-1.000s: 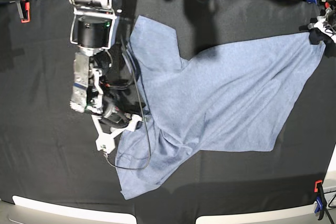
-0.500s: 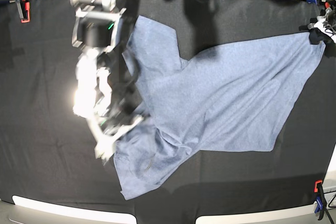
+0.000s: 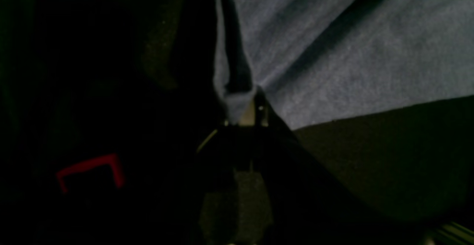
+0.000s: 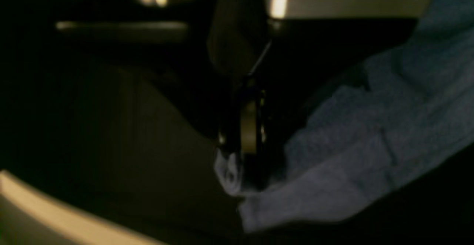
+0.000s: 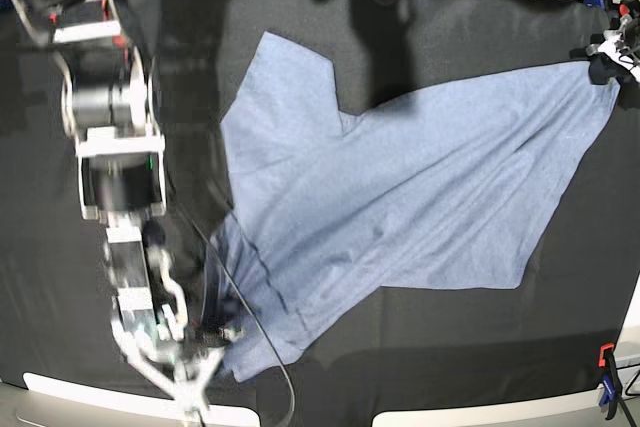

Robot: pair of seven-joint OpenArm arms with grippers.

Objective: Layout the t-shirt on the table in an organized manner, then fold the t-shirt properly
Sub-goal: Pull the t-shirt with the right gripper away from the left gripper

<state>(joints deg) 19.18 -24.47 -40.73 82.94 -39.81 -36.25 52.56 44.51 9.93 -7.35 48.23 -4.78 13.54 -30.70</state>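
Spreading the light blue-grey cotton t-shirt (image 5: 420, 187) over the black cloth-covered surface (image 5: 60, 277) called for both clenched hands, right hand (image 5: 205, 335) and left hand (image 5: 606, 59), each pinching its corner, to pull apart gently.

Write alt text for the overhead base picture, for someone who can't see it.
A blue-grey t-shirt lies spread and wrinkled on a table covered in black cloth. One robot arm reaches down the picture's left side, its right gripper shut on the shirt's lower corner, while the left gripper pinches the far corner at the upper right. Red and blue clamps hold the cloth.
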